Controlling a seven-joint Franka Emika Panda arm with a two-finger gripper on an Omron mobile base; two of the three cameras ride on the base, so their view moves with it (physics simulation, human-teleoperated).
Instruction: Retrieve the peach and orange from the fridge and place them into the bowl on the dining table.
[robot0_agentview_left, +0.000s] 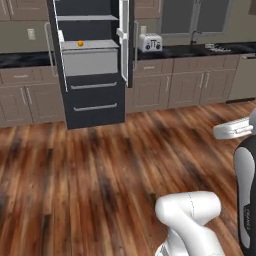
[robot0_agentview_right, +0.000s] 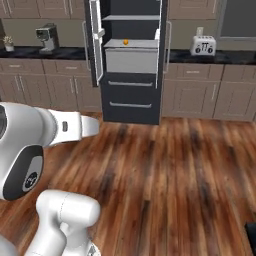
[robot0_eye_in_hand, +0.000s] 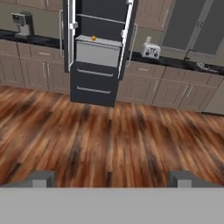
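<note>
The fridge (robot0_agentview_left: 95, 105) (robot0_agentview_right: 130, 100) (robot0_eye_in_hand: 93, 85) stands against the far wall with both upper doors swung open, across a wide stretch of floor from me. On its grey-white shelf, above the crisper drawer, sits the small bright orange (robot0_agentview_left: 80, 43) (robot0_agentview_right: 125, 42) (robot0_eye_in_hand: 93, 38). The peach is hidden or out of view. The bowl and the dining table are out of view. My gripper (robot0_eye_in_hand: 112, 179) is open, pointing toward the fridge from well back and above the floor, with nothing between its fingertips (robot0_eye_in_hand: 41, 178).
Brown cabinets under a black counter flank the fridge. On the counter a toaster (robot0_agentview_left: 150, 42) (robot0_agentview_right: 203, 46) (robot0_eye_in_hand: 151, 51) stands to its right and a coffee machine (robot0_agentview_right: 46, 37) (robot0_eye_in_hand: 21, 22) to its left. Open wooden floor (robot0_eye_in_hand: 109, 131) lies between me and the fridge.
</note>
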